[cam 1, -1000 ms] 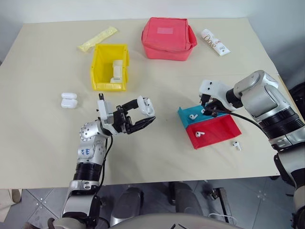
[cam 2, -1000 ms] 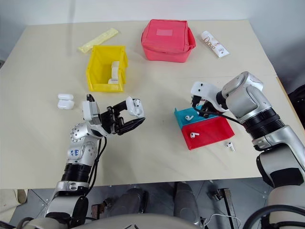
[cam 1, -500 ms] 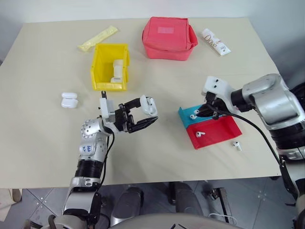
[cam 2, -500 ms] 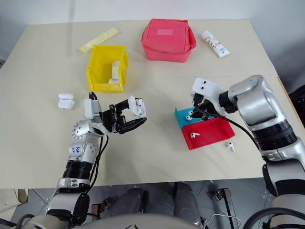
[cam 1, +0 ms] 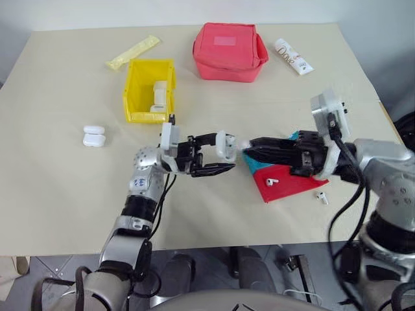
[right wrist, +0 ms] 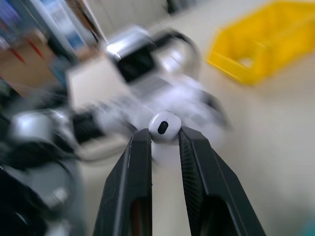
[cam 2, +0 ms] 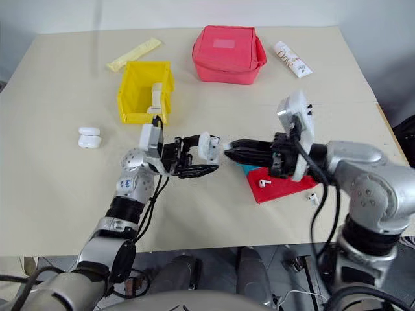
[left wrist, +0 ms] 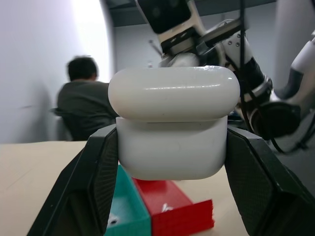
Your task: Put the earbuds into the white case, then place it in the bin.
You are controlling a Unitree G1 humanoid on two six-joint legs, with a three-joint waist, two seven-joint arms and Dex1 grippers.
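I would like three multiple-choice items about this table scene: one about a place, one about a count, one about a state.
1. Where is the bin relative to the red fabric pouch?
A. On the robot's left of it
B. On the robot's right of it
C. On top of it

2. How many closed white cases lie on the bare table, on the robot's left?
A. None
B. Two
C. Five

3. What does the right end effector hold?
A. Nothing
B. A yellow packet
C. An earbud

Key: 1 A, in the head views the bin stands left of the pouch. 2 B, two cases lie side by side there. 3 C, the right wrist view shows the earbud pinched between the fingers.
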